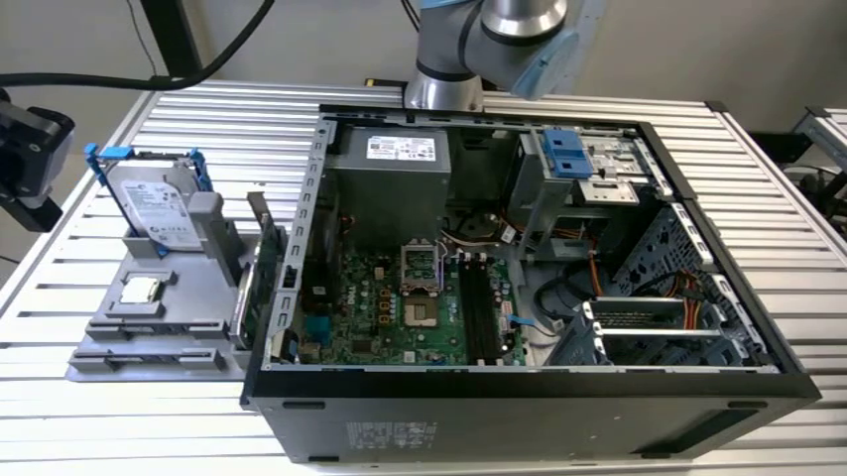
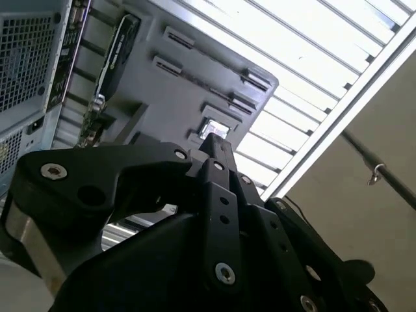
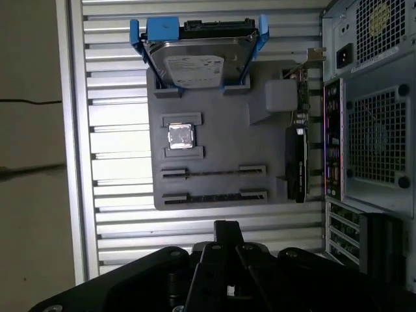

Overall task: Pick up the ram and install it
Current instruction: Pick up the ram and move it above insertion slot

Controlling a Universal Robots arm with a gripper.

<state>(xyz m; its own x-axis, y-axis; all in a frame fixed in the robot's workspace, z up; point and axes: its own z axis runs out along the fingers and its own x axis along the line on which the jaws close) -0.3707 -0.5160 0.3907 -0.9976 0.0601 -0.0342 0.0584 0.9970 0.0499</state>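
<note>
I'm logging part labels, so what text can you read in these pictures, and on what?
Hard drive label: print too small to read.
Power supply sticker: too blurred to read.
Case sticker: too small to read.
Nothing legible to quote.

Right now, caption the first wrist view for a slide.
End effector facing a grey tray with hard drive and chip, beside the computer case.

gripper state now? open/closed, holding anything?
Gripper: closed, with nothing visible between its fingertips; it hangs just off the edge of the grey parts tray.
</note>
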